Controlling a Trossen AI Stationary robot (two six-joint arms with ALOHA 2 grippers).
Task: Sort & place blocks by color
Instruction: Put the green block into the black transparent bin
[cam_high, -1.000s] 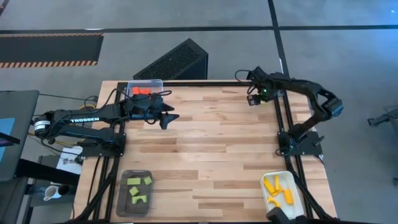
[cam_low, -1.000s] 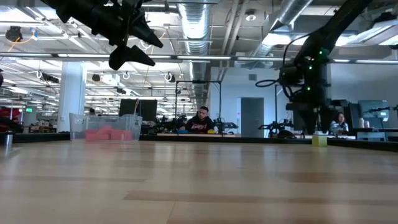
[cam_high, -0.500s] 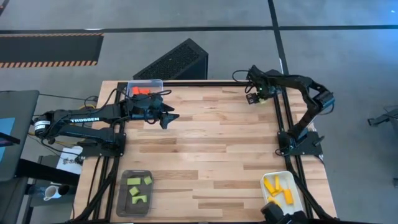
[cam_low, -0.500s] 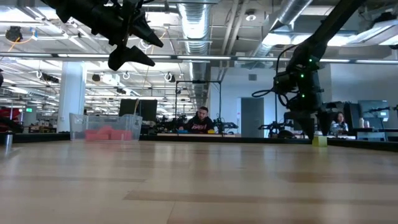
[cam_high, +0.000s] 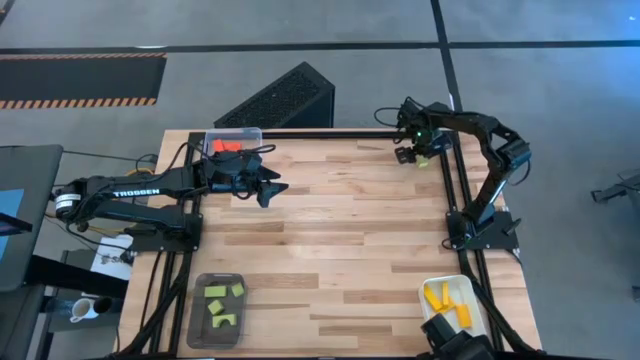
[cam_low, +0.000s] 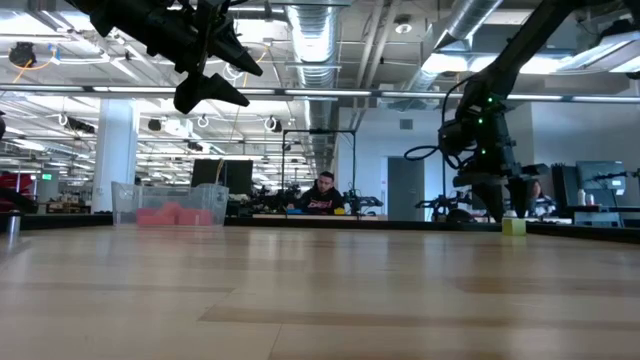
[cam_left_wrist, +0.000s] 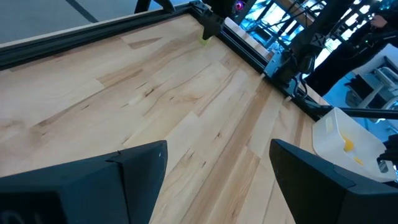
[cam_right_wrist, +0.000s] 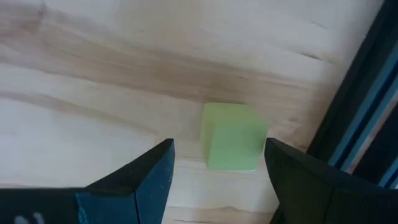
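One light green cube (cam_right_wrist: 233, 144) lies flat on the table by its far right corner, close to the black frame rail; the low view shows this cube (cam_low: 513, 226) too. My right gripper (cam_right_wrist: 217, 177) hovers over it, open, with a finger on either side and touching nothing; it shows in the high view (cam_high: 407, 154). My left gripper (cam_high: 270, 189) waits open, raised above the far left part of the table next to the clear tray (cam_high: 233, 141) of red blocks. Green blocks lie in the dark grey tray (cam_high: 218, 308), yellow-orange ones in the white tray (cam_high: 452, 306).
A black frame rail (cam_right_wrist: 367, 106) runs right beside the green cube. The dark grey tray sits at the near left edge and the white tray at the near right corner. Bare wood (cam_high: 340, 230) spans the middle of the table. People sit in the room beyond (cam_low: 322, 193).
My right arm has folded in, its elbow swinging toward the far edge and the left, while its gripper has stayed by the green cube at the far right corner. The left arm has kept still.
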